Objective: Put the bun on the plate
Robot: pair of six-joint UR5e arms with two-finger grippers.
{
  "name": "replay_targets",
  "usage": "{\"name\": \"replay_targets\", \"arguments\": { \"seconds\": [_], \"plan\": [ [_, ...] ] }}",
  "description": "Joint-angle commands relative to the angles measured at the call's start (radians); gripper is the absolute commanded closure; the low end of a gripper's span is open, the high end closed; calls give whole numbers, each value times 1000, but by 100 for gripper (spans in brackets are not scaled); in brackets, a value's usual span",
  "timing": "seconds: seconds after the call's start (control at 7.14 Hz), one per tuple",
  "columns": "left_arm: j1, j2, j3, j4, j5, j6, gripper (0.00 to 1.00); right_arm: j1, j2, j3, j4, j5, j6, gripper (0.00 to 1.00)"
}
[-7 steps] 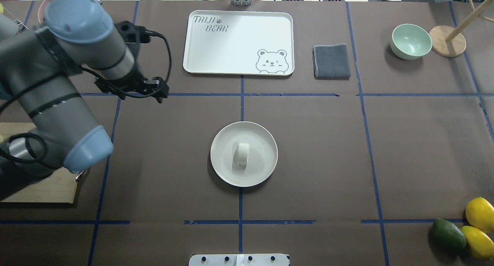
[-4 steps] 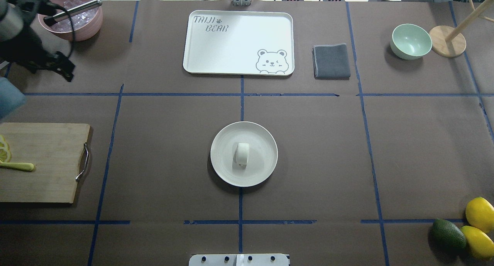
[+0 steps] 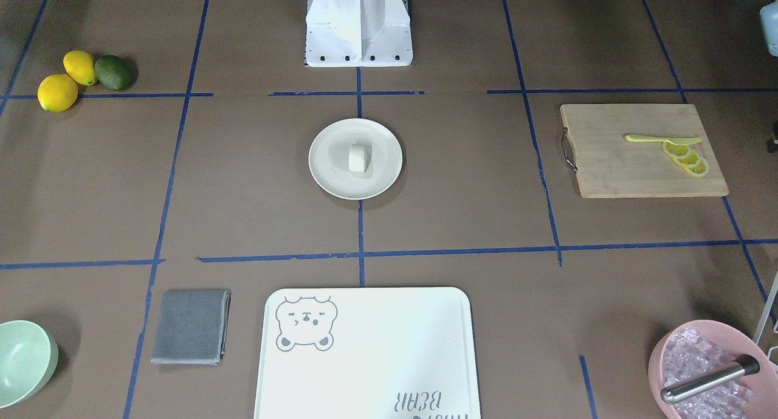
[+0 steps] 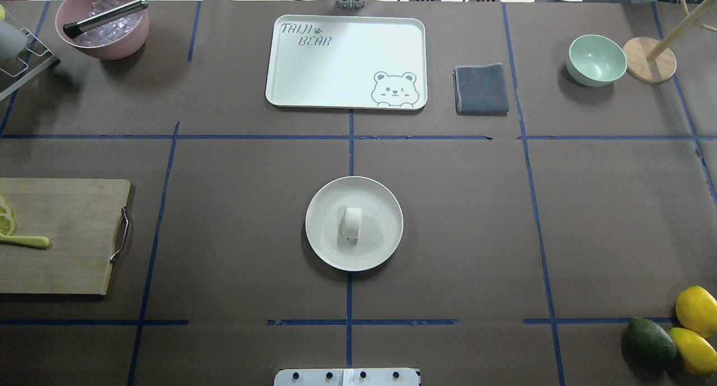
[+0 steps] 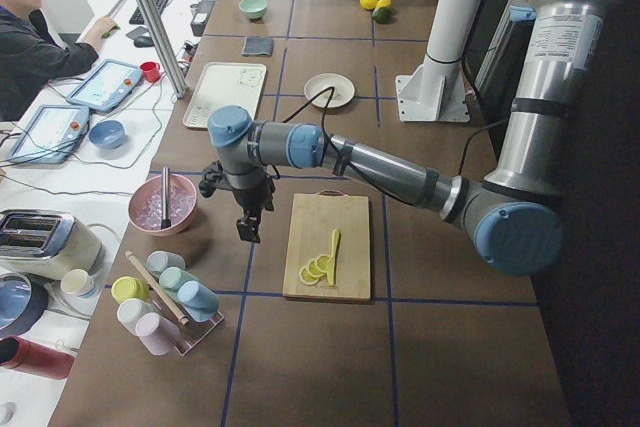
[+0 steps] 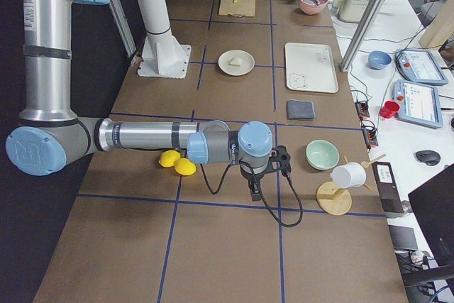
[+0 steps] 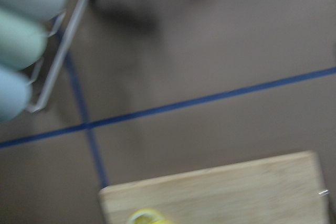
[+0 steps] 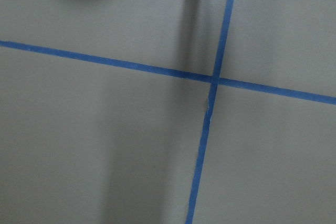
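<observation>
In the overhead view the board [image 4: 67, 235] lies at the left edge, and at centre the bun [image 4: 352, 222] sits in the middle of the plate [image 4: 325, 249]. In the side views the left gripper [image 5: 248, 229] hangs above the tabletop [image 5: 310, 347] between the pink bowl [image 5: 160, 205] and the board. The right gripper [image 6: 255, 193] hangs between the lemons [image 6: 177, 163] and the green bowl [image 6: 323, 154]; both grippers' fingers are open.

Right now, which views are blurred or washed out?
Left wrist view: smeared, the cups and cutting board soft. Right wrist view: sharp blue tape. Overhead and front-facing views: crisp, though glare brightens the bear tray.
</observation>
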Motion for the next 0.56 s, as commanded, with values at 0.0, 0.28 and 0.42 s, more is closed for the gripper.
{"name": "replay_targets", "arguments": {
  "seconds": [0.0, 0.28, 0.42],
  "plan": [
    [-85, 101, 111, -152, -32, 71, 0, 0, -2, -2, 0, -3, 1, 0],
    [-85, 140, 124, -193, -32, 68, 0, 0, 0, -2, 0, -3, 1, 0],
    [-85, 146, 118, -193, -32, 63, 0, 0, 1, -1, 0, -3, 1, 0]
  ]
}}
